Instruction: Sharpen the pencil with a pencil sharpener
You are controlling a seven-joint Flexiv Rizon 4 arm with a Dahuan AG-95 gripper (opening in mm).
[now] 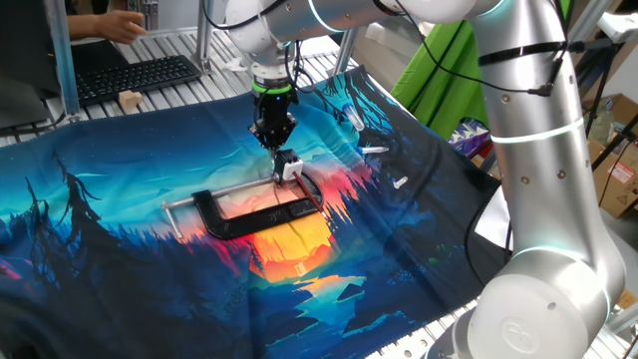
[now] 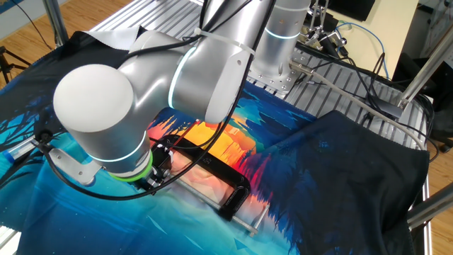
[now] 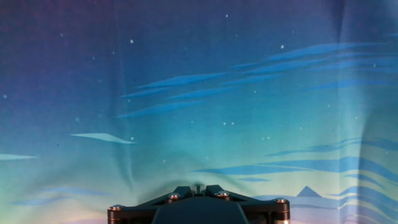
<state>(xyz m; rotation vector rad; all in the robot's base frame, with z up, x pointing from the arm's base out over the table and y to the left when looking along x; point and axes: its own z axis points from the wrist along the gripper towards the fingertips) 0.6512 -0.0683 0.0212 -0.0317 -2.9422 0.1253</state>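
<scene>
Cloth [image 1: 120, 239] printed with a night forest and an orange sunset covers the table in one fixed view. A big black C-shaped clamp [image 1: 254, 214] lies on it with its silver rod [image 1: 214, 196] pointing left. The gripper [image 1: 276, 142] hangs slightly tilted over the clamp's far end, just above the pencil sharpener [image 1: 290, 169], a small whitish block that sits at the clamp's jaw. A thin dark stick, the pencil [image 1: 312, 192], slants down from the sharpener across the clamp. Whether the fingers are apart or together cannot be told here. Small white loose bits [image 1: 375, 150] lie on the dark part of the cloth to the right. Behind, a black keyboard [image 1: 135, 78] rests on the slatted bench beside a small wooden block [image 1: 130, 100].

From the other fixed view, the arm's large grey joint [image 2: 95, 113] blocks part of the view; the gripper fingers, sharpener and clamp [image 2: 226, 180] show beneath it.

The hand view shows starry blue cloth [image 3: 199, 93] and the dark gripper base [image 3: 199, 208]; the fingertips show close together at the bottom middle.
</scene>
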